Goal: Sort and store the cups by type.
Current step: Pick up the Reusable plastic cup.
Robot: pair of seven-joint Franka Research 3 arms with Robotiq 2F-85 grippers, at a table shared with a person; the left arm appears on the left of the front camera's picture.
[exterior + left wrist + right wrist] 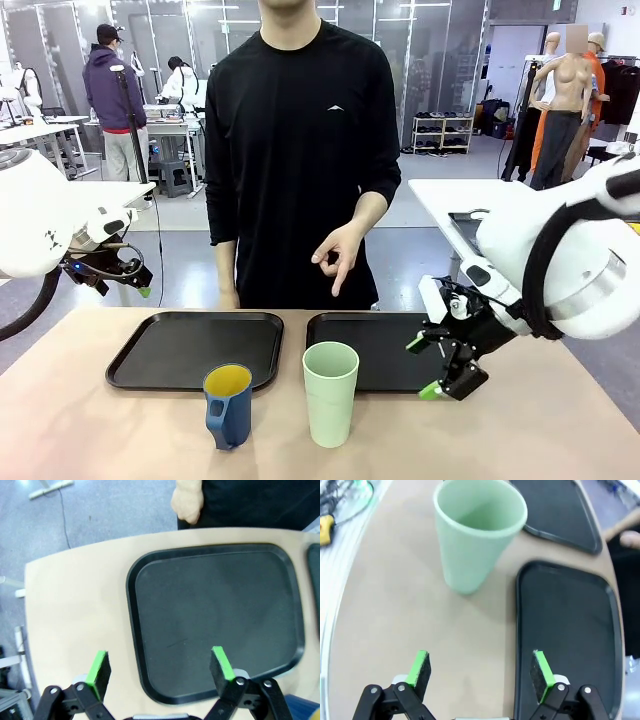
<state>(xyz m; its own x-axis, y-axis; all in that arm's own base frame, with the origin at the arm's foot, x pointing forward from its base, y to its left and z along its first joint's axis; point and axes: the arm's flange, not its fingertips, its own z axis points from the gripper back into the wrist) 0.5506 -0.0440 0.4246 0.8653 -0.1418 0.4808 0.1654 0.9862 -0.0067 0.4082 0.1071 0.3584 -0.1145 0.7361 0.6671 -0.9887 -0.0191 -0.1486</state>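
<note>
Front view, nearest the robot's side of the desk: a blue mug with a yellow inside stands upright. A green tumbler stands upright just beside it at its 3 o'clock, not touching. The right end effector hangs at the tumbler's 3 o'clock, jaws wide, gripping nothing. Two black trays lie beyond, the left tray at the mug's 11 o'clock and the right tray at the tumbler's 1 o'clock. In the left wrist view, the left end effector hovers wide and unloaded over the left tray's edge. At 12 o'clock, the person's hand points downward.
</note>
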